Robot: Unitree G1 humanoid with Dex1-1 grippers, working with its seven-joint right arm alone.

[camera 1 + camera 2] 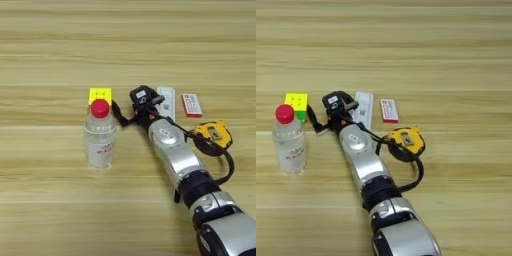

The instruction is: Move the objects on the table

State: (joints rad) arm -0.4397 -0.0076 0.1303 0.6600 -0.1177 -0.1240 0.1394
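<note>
The silver forearm comes in from the bottom right corner and reaches up across the table [50, 60] toward the middle of the row of things; the claw [318, 117] sits at its far end, a black block with a white label on top, and its fingers point away from the robot; one thin black finger curves out on the left, but whether the claw is wide or narrow I cannot tell, and nothing shows plainly between the fingers.

The cube, yellow on top with a green side, lies just left of the claw and a little beyond it, close to the fingers but seemingly apart from them; the bottle [100, 135], clear with a red cap, stands upright left of the claw and nearer the robot, in front of the cube; the white bar [363, 110] lies just right of the claw, lengthwise away from the robot, partly behind the black block; the small red and white box [191, 104] lies further right, apart from the bar; the tape measure [214, 134] sits right of the forearm, nearer the robot than the claw, the robot's own black cable looping down beside the arm.
</note>
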